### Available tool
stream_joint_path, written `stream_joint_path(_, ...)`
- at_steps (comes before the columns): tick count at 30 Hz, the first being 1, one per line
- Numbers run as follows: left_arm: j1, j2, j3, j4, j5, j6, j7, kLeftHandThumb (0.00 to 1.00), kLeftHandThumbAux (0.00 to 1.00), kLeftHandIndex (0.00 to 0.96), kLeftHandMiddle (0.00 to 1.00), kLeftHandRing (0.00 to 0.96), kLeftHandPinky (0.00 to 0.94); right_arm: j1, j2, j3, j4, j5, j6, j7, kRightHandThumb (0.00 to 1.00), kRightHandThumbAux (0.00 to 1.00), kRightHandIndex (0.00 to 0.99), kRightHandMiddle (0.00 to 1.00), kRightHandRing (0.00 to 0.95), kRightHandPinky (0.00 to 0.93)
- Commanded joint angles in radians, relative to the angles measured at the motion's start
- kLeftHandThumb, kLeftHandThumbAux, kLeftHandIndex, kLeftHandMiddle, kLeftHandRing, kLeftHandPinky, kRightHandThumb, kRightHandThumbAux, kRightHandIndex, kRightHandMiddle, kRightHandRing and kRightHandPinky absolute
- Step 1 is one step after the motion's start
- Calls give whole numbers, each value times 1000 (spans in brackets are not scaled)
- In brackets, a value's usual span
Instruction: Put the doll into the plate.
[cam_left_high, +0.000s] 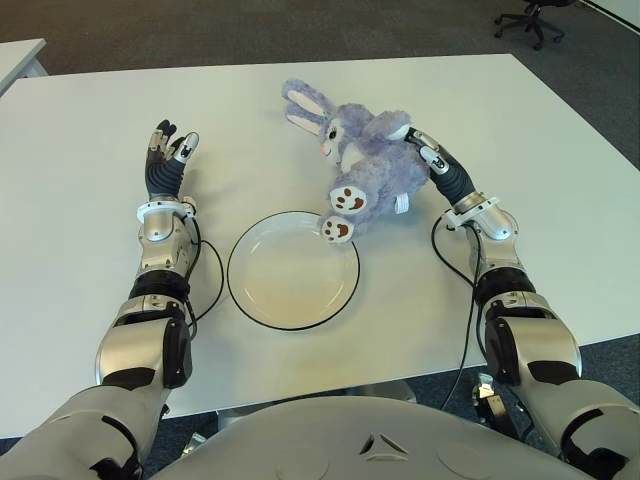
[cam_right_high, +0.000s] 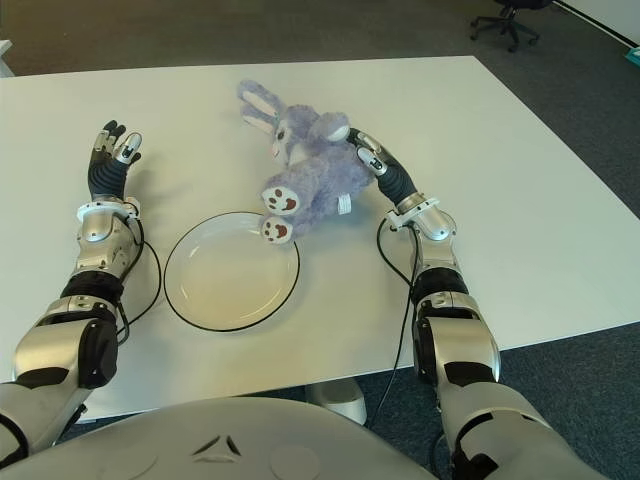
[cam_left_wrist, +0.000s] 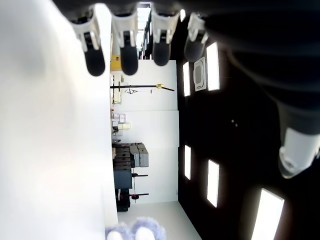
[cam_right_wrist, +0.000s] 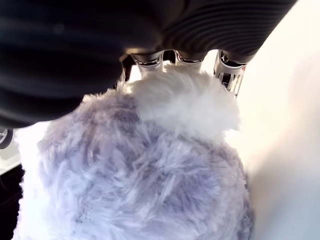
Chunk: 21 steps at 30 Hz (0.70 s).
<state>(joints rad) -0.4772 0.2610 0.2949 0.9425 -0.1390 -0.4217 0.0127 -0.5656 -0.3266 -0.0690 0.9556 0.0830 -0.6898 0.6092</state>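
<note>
Right hand (cam_left_high: 425, 152) open against doll (cam_left_high: 362, 165), left hand (cam_left_high: 168, 158) upright, spread

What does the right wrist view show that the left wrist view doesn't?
Right wrist only: the right hand open against the doll's purple fur and white tuft, filling the frame. Left wrist only: the left hand's fingers spread, holding nothing, with ceiling lights and room furniture behind. Both: the white table, plus the doll, though the left wrist view catches only a purple sliver at its edge.
</note>
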Motion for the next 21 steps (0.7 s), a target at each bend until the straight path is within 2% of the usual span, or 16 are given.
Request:
stream_joint_path(1,116,-38,-9,66,8,57,6,23,536,0,83,113,140,197,42,20,106,-21,3,6,268,158,0,0,0,0)
stream_joint_path(7,119,-38,-11,63,8,56,0,25,528,0,81,114,141,203,43,25,99,-26,-4,-3,287,150,0,0,0,0)
stream_joint_path(15,117,-39,-11,61,9,63,4,19,535,0,79,113,144,212,58,19,85,-14,-10,-11,401,203,0,0,0,0)
stream_joint_path(21,118,-40,-13,57,10,65,6,21,539,0,79,113,150,219,58,26,70,-26,-11,-30,447,210,0,0,0,0)
